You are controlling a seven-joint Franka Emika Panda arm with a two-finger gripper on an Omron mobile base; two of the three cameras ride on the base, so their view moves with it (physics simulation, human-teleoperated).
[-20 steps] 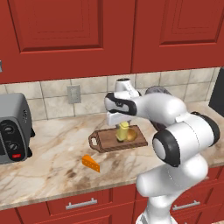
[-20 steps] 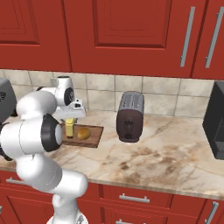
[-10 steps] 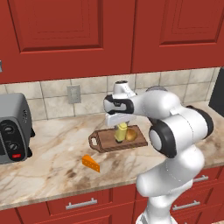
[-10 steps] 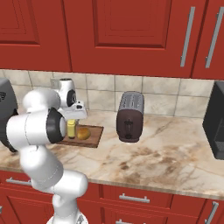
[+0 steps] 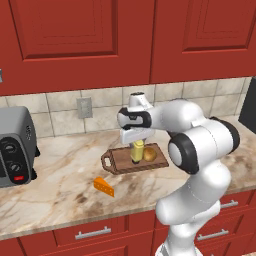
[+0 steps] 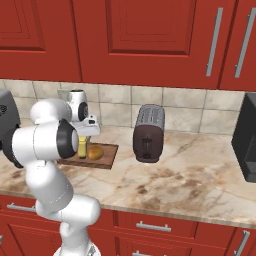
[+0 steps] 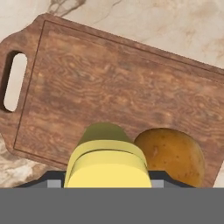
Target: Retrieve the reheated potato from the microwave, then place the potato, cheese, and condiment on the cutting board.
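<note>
Hand view, condiment (image 7: 107, 164) beside potato (image 7: 172, 155), cutting board (image 7: 109, 87)

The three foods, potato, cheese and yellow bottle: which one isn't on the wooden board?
The cheese, the orange wedge: it lies on the bare counter off the cutting board, while the potato and condiment stand on it.

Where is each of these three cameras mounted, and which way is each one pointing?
Left base view: behind the arm's left, facing the counter; the arm rises lower right, gripper over the cutting board.
Right base view: behind its right; the arm rises lower left, toaster centre.
Hand view: looks down along the gripper.
All three share the board, condiment and potato.
</note>
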